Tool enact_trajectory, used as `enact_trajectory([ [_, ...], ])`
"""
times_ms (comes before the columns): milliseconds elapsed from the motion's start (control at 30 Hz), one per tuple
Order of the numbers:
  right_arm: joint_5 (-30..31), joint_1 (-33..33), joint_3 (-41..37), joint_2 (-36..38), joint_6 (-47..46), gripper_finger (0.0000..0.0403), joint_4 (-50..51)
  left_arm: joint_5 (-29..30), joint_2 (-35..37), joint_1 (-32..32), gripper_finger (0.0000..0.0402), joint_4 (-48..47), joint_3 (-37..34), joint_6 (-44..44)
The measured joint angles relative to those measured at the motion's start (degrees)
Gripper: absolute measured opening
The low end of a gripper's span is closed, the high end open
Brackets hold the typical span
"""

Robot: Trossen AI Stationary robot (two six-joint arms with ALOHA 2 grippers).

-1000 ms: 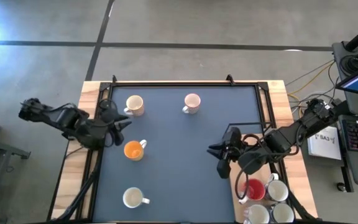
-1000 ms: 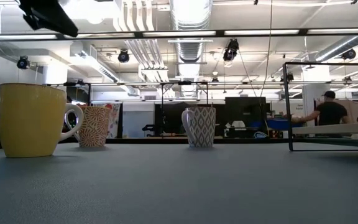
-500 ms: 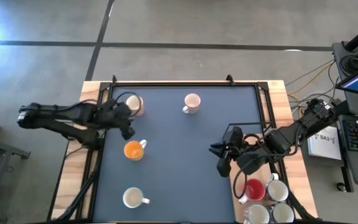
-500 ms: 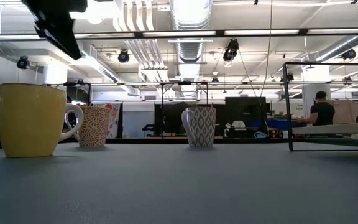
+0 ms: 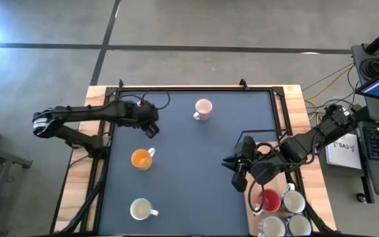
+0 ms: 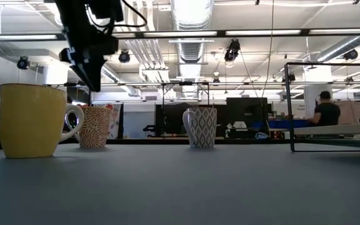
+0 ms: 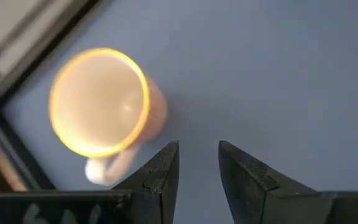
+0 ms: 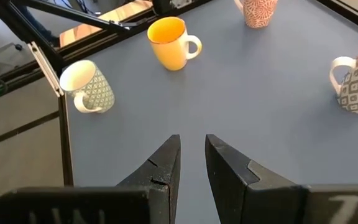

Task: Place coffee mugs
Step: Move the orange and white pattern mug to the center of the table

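From above, the left gripper (image 5: 151, 129) hangs over the mat's (image 5: 189, 191) far left corner, covering the mug there; its fingers stand slightly apart and hold nothing. On the mat sit a pink mug (image 5: 202, 108) at the far middle, an orange mug (image 5: 141, 158) at left and a white mug (image 5: 140, 209) near the front left. The right gripper (image 5: 232, 163) waits over the mat's right side, its fingers a little apart and empty; beside that arm a red mug (image 5: 269, 200) and three white ones (image 5: 293, 201) crowd the wooden edge. At table height, the left arm (image 6: 89, 37) hangs above a yellow mug (image 6: 30, 120) and a coral-patterned mug (image 6: 95, 127), with a grey-patterned mug (image 6: 200, 127) further right. The left wrist camera shows a gold-rimmed mug (image 7: 101, 106) just beyond the parted fingers (image 7: 160, 177), untouched. The right wrist camera shows its fingers (image 8: 163, 168) parted over bare mat, mugs well ahead.
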State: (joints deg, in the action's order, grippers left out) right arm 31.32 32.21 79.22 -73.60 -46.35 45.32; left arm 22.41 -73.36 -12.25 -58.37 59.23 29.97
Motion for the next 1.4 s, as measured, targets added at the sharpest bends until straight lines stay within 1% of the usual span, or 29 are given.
enact_trajectory([
  [100,-0.01,0.00,0.00,0.00,-0.08,0.0066,1.06,3.95,-1.97,-1.01,0.0095,-0.11,1.17,-0.87],
  [200,0.13,-0.01,-0.04,0.00,-0.06,0.0066,1.26,4.74,-3.93,-3.17,0.0095,-0.33,1.53,-1.88],
  [400,0.19,-0.39,-0.11,-0.02,-0.11,0.0066,1.20,3.81,-8.04,-8.24,0.0095,-0.81,1.53,-4.75],
  [700,0.32,-1.13,-0.11,-0.04,-1.07,0.0066,1.13,1.02,-12.64,-11.43,0.0095,0.08,1.53,-10.15],
  [800,0.32,-1.52,-0.13,-0.07,-1.10,0.0066,1.13,0.57,-14.22,-12.09,0.0095,1.86,1.53,-11.80],
  [867,0.32,-1.70,-0.13,-0.07,-1.19,0.0066,1.11,0.16,-15.24,-12.42,0.0088,2.50,1.53,-12.42],
  [933,0.31,-1.87,-0.13,-0.07,-1.23,0.0066,1.12,-1.68,-16.25,-12.65,0.0070,3.12,1.53,-13.02],
  [1033,0.30,-1.88,-0.13,-0.07,-1.23,0.0066,1.13,-5.09,-17.09,-12.63,0.0020,3.84,1.55,-13.49],
  [1067,0.30,-1.88,-0.13,-0.07,-1.23,0.0066,1.13,-6.33,-17.31,-12.57,0.0012,4.00,1.60,-13.65],
  [1200,0.15,-1.88,-0.13,-0.09,-1.20,0.0066,1.20,-8.65,-17.48,-11.61,0.0010,3.73,2.39,-12.59],
  [1233,0.11,-1.88,-0.13,-0.09,-1.16,0.0066,1.25,-9.75,-17.47,-10.90,0.0008,3.67,2.96,-12.03],
  [1333,0.06,-1.88,-0.13,-0.09,-1.05,0.0066,1.78,-15.56,-17.26,-8.10,0.0007,3.13,5.63,-10.15],
  [1400,0.02,-1.88,-0.13,-0.09,-1.05,0.0066,2.76,-16.75,-17.15,-5.35,0.0007,2.99,8.29,-8.67],
])
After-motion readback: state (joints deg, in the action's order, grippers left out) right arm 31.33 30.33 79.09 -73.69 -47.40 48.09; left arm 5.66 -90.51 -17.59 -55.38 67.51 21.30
